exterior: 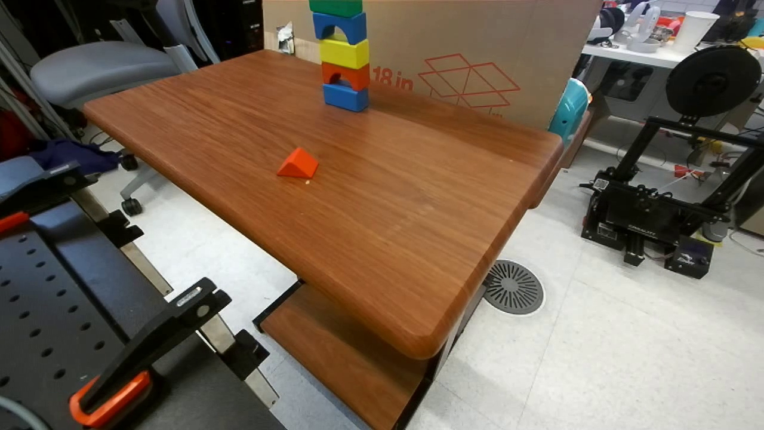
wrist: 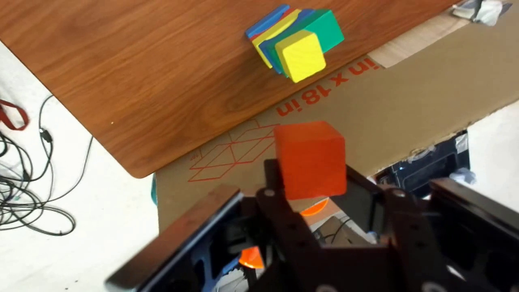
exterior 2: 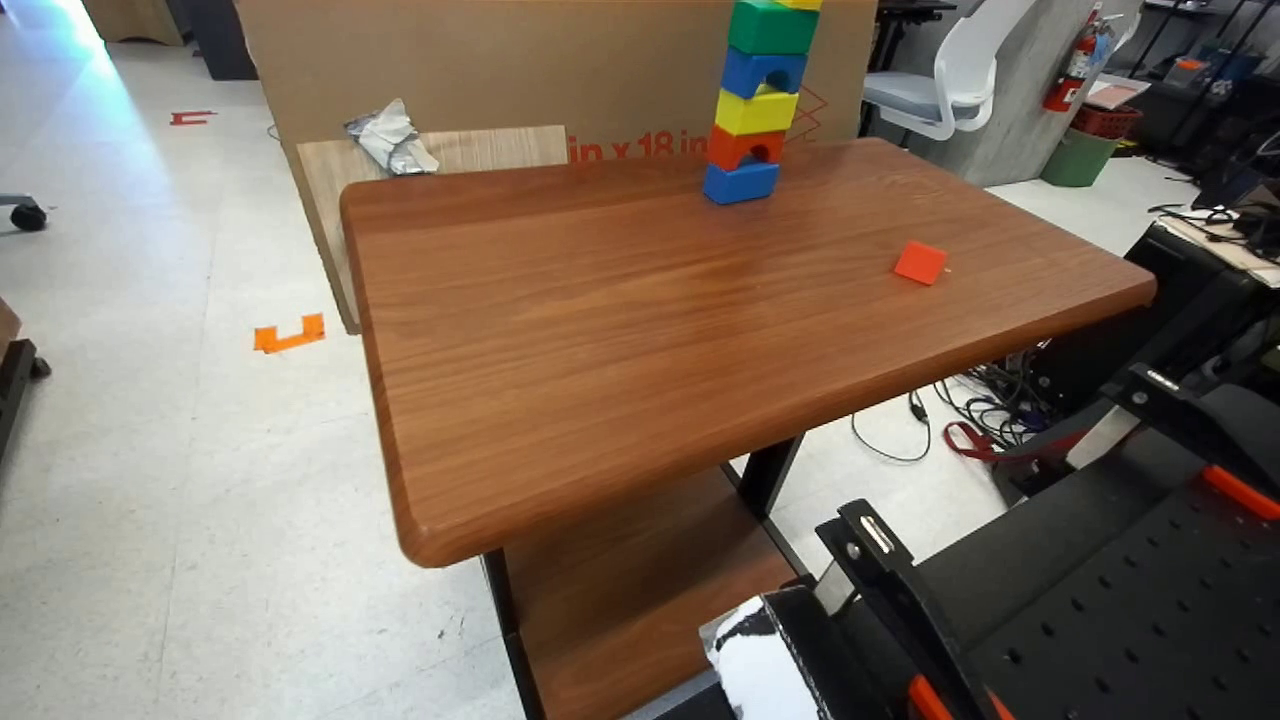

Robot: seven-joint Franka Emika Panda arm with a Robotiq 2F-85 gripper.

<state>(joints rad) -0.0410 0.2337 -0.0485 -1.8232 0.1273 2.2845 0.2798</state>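
Note:
My gripper [wrist: 313, 174] is shut on an orange-red block [wrist: 314, 160] with a square face, seen in the wrist view. The gripper and this block are out of view in both exterior views. A tower of several stacked blocks stands near the table's back edge. It has a blue base block [exterior: 345, 97], an orange arch [exterior 2: 745, 147], a yellow block [exterior: 344, 54], a blue arch [exterior 2: 764, 72], a green block [exterior 2: 771, 27] and a yellow top block [wrist: 303, 56]. The held block appears apart from the tower. An orange triangular block [exterior: 298, 163] lies alone on the table, also in an exterior view [exterior 2: 920, 262].
The brown wooden table [exterior: 382, 197] has a large cardboard sheet [exterior 2: 480, 70] standing along its back edge. Crumpled silver material [exterior 2: 392, 138] is by that edge. A black perforated bench with clamps [exterior: 149, 352] stands in front. A 3D printer [exterior: 650, 209] stands on the floor.

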